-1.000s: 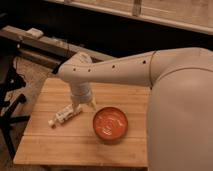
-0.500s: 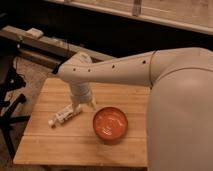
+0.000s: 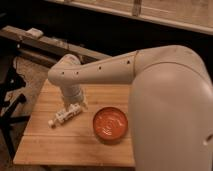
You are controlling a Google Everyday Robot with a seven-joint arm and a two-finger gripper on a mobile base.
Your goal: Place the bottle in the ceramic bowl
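The small white bottle (image 3: 64,116) lies on its side on the wooden table (image 3: 75,142), left of centre, cap end pointing to the lower left. The orange-red ceramic bowl (image 3: 110,124) stands empty on the table to the right of the bottle, a short gap away. My gripper (image 3: 75,106) hangs down from the white arm (image 3: 100,72) right above the bottle's upper right end. The wrist hides most of it, and I cannot tell whether it touches the bottle.
The big white arm body (image 3: 170,115) fills the right side and covers the table's right part. A dark shelf or rail (image 3: 45,45) runs behind the table. A black stand (image 3: 10,100) is at the table's left edge.
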